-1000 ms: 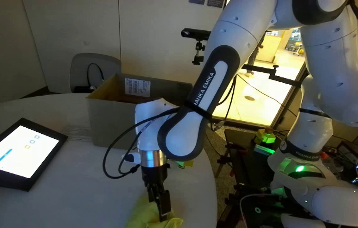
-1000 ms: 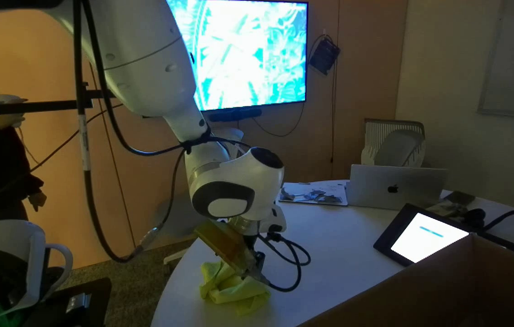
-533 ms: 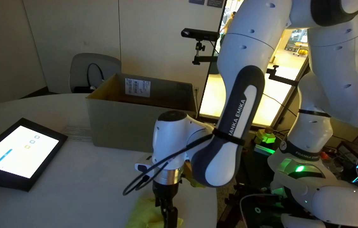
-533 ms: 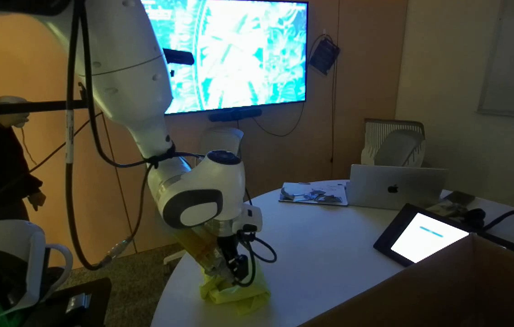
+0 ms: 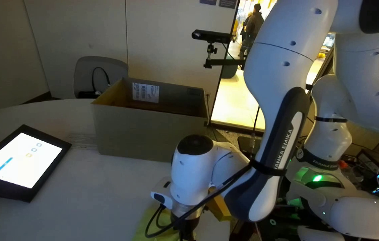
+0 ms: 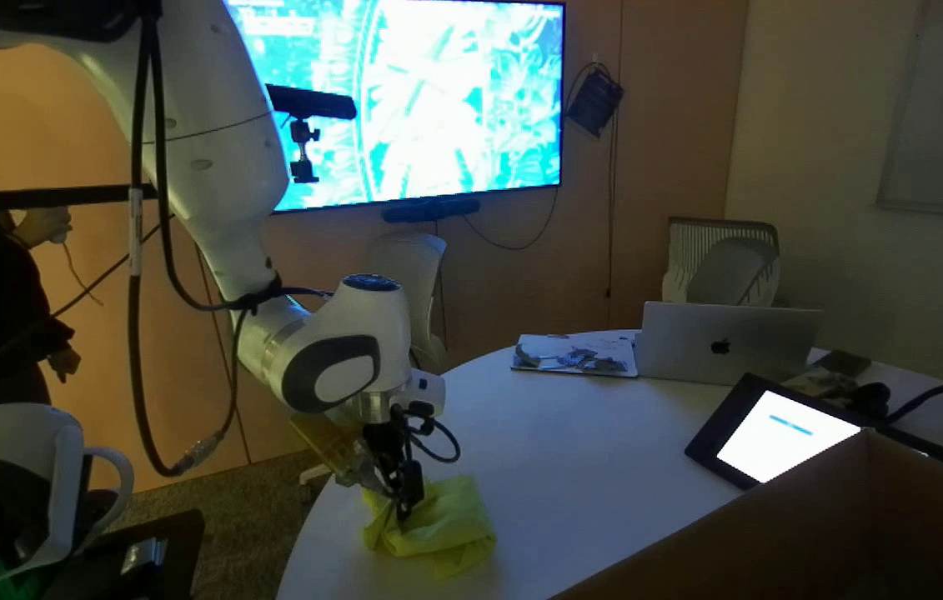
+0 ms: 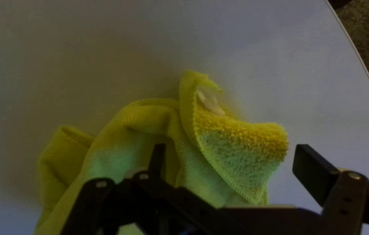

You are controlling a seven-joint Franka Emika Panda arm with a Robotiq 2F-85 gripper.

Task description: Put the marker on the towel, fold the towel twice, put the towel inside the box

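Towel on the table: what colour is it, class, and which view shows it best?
The towel is yellow-green; it shows best in the wrist view.

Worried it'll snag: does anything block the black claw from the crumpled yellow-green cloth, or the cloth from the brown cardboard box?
Nothing visible blocks the open black gripper from the yellow-green cloth. Toward the brown cardboard box, only its cloth-facing wall visibly intervenes.

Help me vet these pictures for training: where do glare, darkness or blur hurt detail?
In both exterior views, the tablet screen glares white; in an exterior view, the wall display washes out and the box sinks into shadow; the wrist view is dim, the gripper near-black and slightly soft, yet texture on the towel shows.
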